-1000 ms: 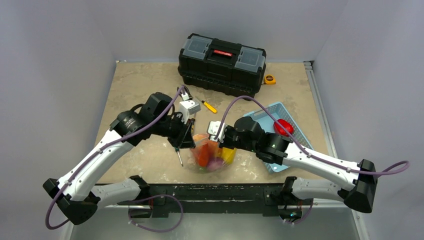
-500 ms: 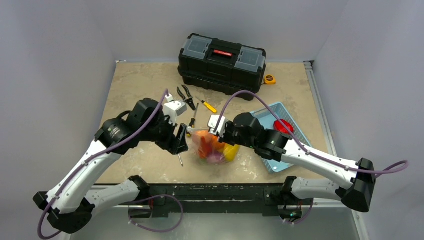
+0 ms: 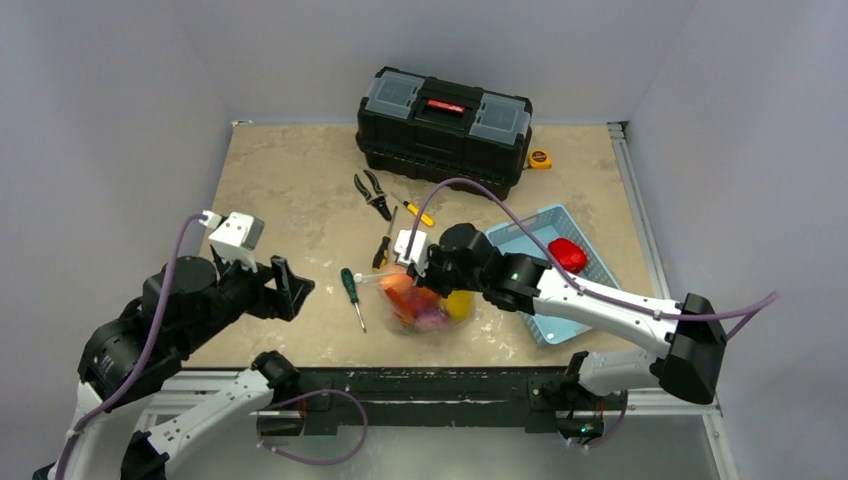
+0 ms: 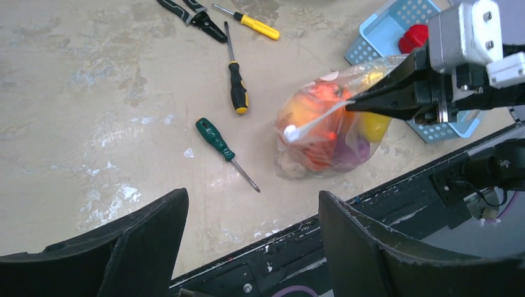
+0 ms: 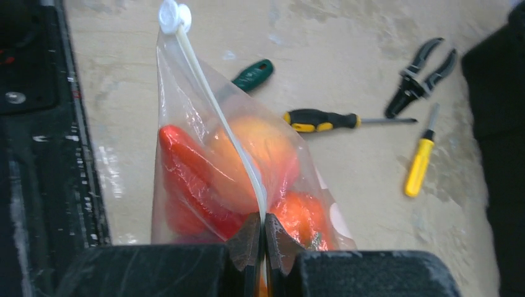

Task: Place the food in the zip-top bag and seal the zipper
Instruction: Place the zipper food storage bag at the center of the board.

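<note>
The zip-top bag rests on the table near the front edge, full of food in red, orange, peach, yellow and purple. My right gripper is shut on the zipper, a white strip that runs from its jaws up to a round end tab. The left wrist view shows the same bag with the right gripper pinching the strip at its right end. My left gripper stands open and holds nothing, well left of the bag, over the near-left part of the table.
A green screwdriver, a black-and-yellow one, a yellow one and pliers lie left of and behind the bag. A light blue basket holding a red object sits right. A black toolbox and tape measure stand at the back.
My left gripper opened, let go of the bag and drew back to the near left. The right gripper, still shut on the zipper, shifted the bag slightly left.
</note>
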`<state>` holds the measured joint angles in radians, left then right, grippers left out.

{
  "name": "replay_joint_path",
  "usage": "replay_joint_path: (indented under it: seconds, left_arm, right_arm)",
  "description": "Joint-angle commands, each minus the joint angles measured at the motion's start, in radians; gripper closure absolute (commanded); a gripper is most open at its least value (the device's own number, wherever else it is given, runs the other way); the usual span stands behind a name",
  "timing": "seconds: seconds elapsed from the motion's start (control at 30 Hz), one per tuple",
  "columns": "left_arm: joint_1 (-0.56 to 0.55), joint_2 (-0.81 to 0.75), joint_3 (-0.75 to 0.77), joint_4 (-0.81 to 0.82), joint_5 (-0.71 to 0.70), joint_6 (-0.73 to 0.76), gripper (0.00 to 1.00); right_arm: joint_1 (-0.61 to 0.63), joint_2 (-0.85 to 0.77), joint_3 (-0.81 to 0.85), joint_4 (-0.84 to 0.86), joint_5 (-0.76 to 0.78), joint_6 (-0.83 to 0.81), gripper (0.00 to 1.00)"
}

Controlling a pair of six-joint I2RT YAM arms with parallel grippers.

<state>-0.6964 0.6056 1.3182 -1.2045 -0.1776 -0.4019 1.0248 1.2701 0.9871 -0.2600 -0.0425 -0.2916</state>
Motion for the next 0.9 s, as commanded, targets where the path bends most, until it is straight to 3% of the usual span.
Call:
replay_joint_path:
  seconds: [0.0,0.13,0.33,0.4,0.53,0.67,0.87]
  left_arm:
    - [-0.003,-0.031,-0.008,0.024,-0.062,-0.023,0.24]
    - [-0.004,-0.045,-0.007,0.006,-0.093,-0.021,0.24]
    - [-0.004,-0.059,-0.023,0.023,-0.133,-0.018,0.24]
    - [-0.003,-0.062,-0.024,0.034,-0.139,-0.019,0.24]
    - [-0.003,-0.069,-0.023,0.039,-0.145,-0.021,0.24]
    - [-0.004,-0.073,-0.020,0.028,-0.145,-0.039,0.24]
    - [-0.004,-0.082,-0.007,-0.001,-0.128,-0.069,0.24]
  right_arm:
    - [0.085,0.010,0.066,0.066,-0.110,0.046,1.00]
    - [0.154,-0.037,0.056,0.049,-0.103,0.084,1.00]
    - [0.217,-0.113,0.124,0.033,-0.304,0.316,1.00]
    - [0.258,-0.128,0.151,0.026,-0.297,0.361,1.00]
    - [0.272,-0.179,0.102,0.066,-0.135,0.464,1.00]
    - [0.239,-0.109,0.073,0.011,0.170,0.489,1.00]
    - [0.040,0.091,-0.005,0.107,0.272,0.416,1.00]
